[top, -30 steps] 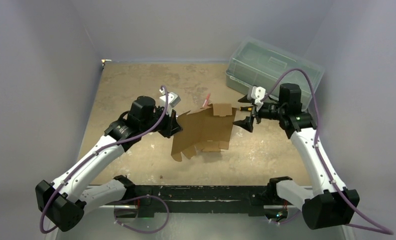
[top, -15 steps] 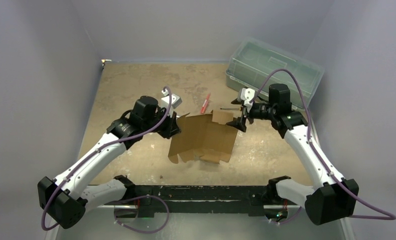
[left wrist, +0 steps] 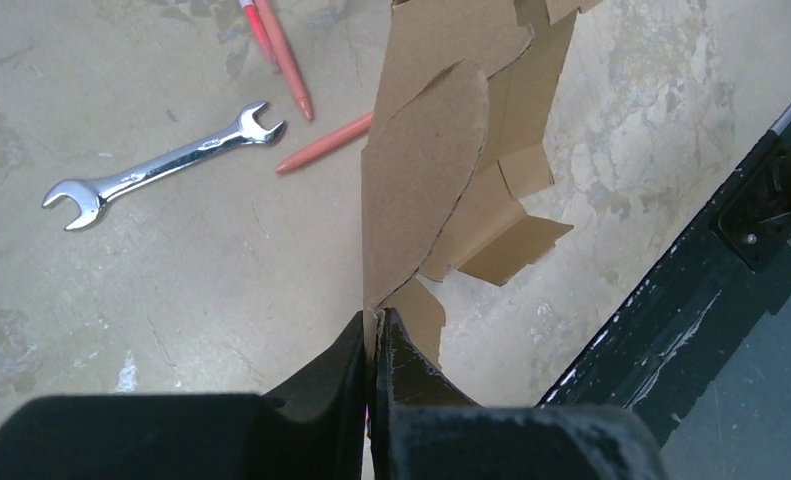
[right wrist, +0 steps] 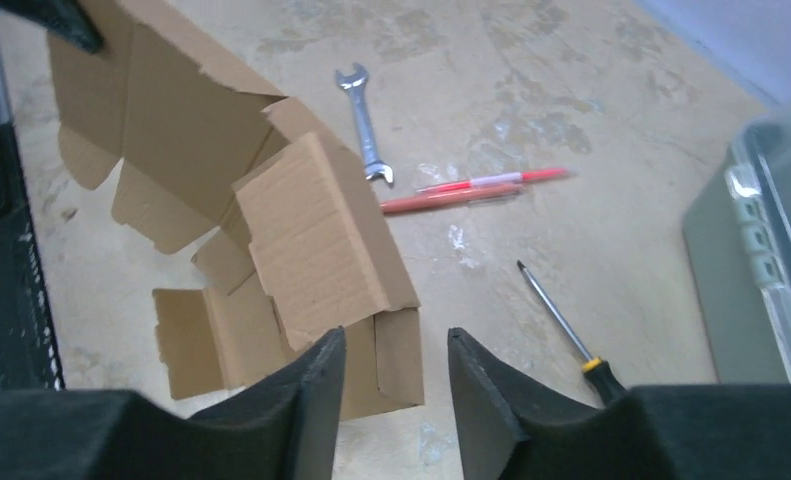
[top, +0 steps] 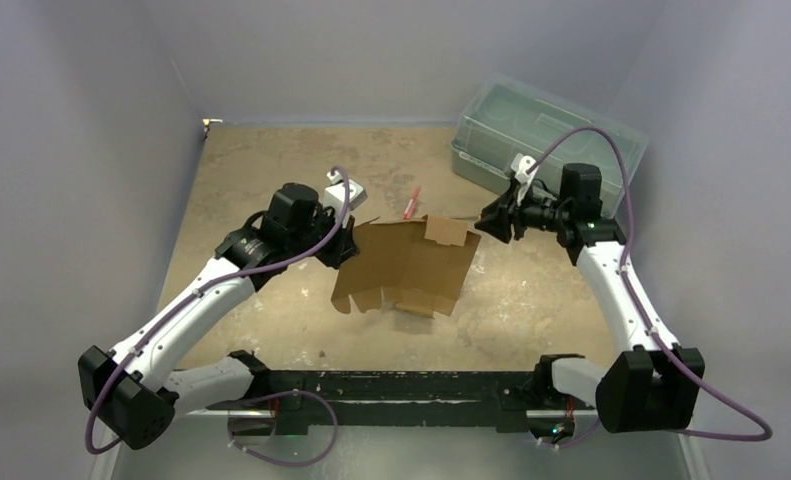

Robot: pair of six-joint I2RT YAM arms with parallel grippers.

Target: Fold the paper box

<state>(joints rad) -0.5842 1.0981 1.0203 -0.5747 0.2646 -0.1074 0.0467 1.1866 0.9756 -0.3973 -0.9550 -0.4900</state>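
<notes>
The paper box [top: 411,265] is a brown die-cut cardboard sheet, partly creased and held off the table at mid-table. My left gripper [top: 349,245] is shut on its left edge; the left wrist view has the sheet [left wrist: 421,170] rising edge-on from the pinched fingertips of that gripper [left wrist: 373,320]. My right gripper [top: 486,222] hovers just off the sheet's upper right corner, jaws partly open with nothing gripped. In the right wrist view this gripper [right wrist: 395,345] sits above a folded flap of the box [right wrist: 311,240], which shows in the gap below the fingers.
A silver wrench [left wrist: 161,170] and three red pens [right wrist: 471,190] lie on the table behind the box. A screwdriver [right wrist: 561,325] lies right of the pens. The translucent green bin [top: 541,135] stands at the back right. A black rail [top: 391,385] runs along the near edge.
The right gripper's jaws have narrowed from wide open, and it has pulled back a little from the box's right edge. The box has stayed about where it was in the left gripper.
</notes>
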